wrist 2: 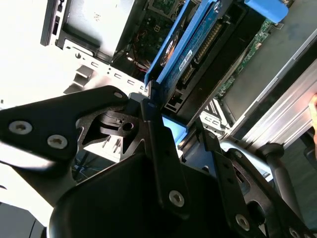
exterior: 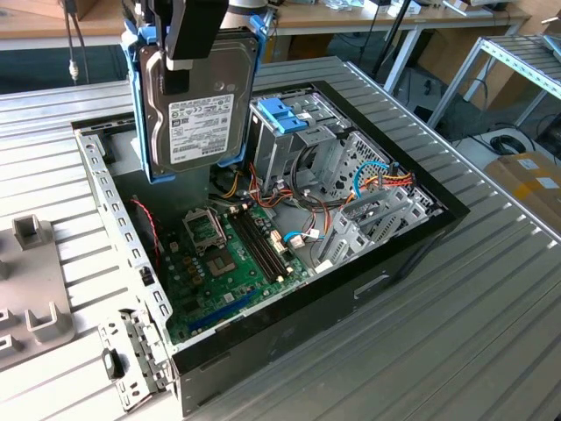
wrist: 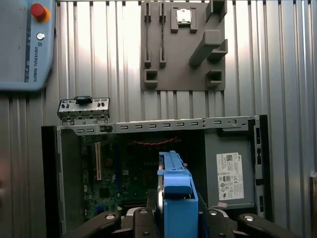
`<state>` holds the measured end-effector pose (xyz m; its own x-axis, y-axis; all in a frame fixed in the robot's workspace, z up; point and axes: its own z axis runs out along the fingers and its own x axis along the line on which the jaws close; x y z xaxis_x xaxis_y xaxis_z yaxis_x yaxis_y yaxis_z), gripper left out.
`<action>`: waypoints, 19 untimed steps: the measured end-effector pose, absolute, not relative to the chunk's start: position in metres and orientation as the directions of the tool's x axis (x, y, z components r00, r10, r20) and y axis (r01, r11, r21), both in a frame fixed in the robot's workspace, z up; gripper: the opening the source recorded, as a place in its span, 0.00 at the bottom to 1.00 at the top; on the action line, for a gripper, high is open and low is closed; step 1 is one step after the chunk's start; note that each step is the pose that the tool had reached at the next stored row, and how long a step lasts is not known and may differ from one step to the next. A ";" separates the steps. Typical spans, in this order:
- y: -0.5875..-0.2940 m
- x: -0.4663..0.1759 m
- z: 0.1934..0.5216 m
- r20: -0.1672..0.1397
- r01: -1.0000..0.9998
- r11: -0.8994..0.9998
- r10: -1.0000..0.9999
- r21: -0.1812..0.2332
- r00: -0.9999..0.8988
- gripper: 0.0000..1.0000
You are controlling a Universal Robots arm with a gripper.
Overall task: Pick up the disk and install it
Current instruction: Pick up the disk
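Ribbed metal table [exterior: 491,289]; above its open case [exterior: 351,289], disk [exterior: 197,96] in gripper [wrist 2: 174,130].

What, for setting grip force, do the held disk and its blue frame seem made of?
The disk: likely metal, a dull silver-grey casing with soft sheen, plus a white paper-like label. Its blue frame: probably moulded plastic, judging by its even bright colour and slight gloss.

White label [exterior: 200,127] on the disk [exterior: 215,66], sticker [wrist: 229,176] on grey box [wrist: 218,144], print unreadable
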<state>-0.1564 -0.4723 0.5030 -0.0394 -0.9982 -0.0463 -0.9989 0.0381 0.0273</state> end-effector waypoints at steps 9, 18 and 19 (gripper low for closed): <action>-0.479 -0.154 0.502 -0.046 -0.999 0.038 -0.998 0.027 -0.039 0.37; -0.484 -0.152 0.502 -0.046 -0.999 0.038 -0.998 0.027 -0.039 0.37; -0.484 -0.152 0.502 -0.046 -0.999 0.038 -0.998 0.027 -0.039 0.37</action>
